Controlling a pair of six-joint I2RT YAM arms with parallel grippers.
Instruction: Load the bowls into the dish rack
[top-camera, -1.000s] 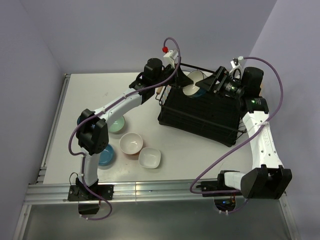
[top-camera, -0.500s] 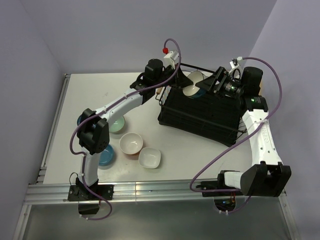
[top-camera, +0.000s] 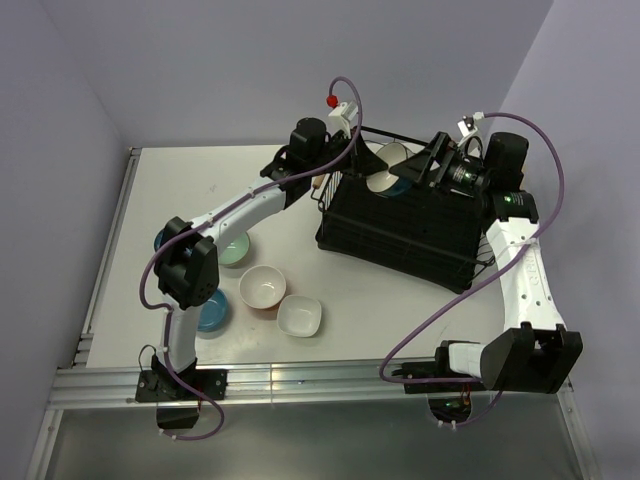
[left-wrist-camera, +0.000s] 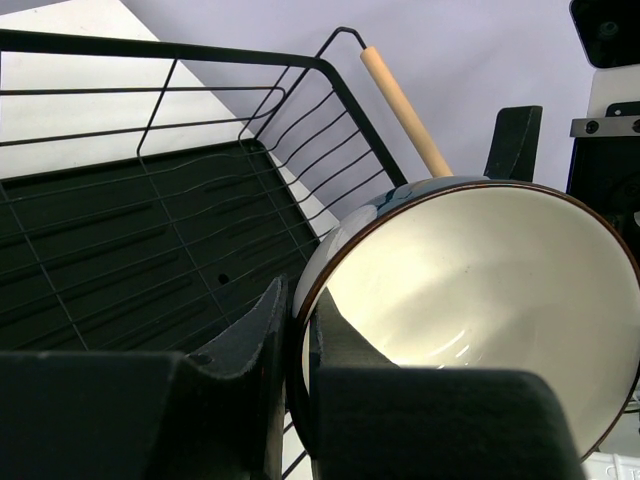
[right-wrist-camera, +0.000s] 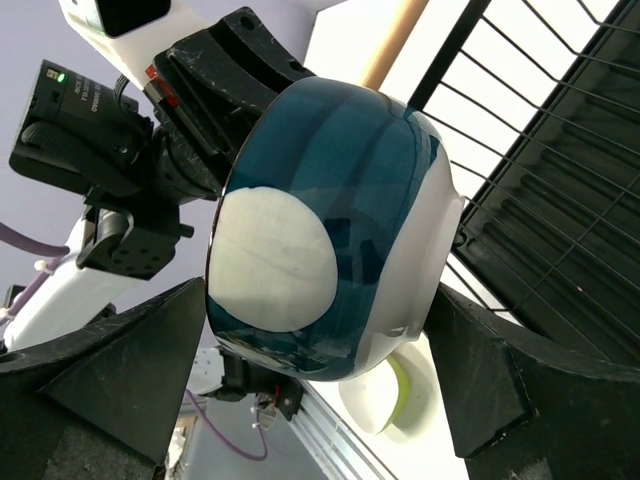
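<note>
Currently held: brown-rimmed bowl (left-wrist-camera: 480, 300), tilted on edge over the far end of the dish rack (top-camera: 400, 235), upper centre of the overhead view; not yet seated in the wires.
Left gripper (left-wrist-camera: 297, 325): pressed together on the bowl's rim, one finger inside and one outside.
Right gripper (right-wrist-camera: 320, 300): spread wide, one finger on each side of the bowl's blue underside. A gap shows at the right-hand finger, so it appears to carry nothing.
Waiting bowls: mint green bowl (top-camera: 235, 250), orange-sided bowl (top-camera: 263, 287), squarish white bowl (top-camera: 299, 315) and blue bowl (top-camera: 212, 312), on the table (top-camera: 180, 180), lower left of the overhead view.
Risk, slip: one thin rim pinch bears the whole glazed bowl, which may pivot or drop onto the wires.
Risk, knock: the spread fingers sit close, and a sideways move could dislodge the bowl.
Risk, strike: the wooden handle (left-wrist-camera: 405, 100) lies just behind the rim, and a swing could hit it.
</note>
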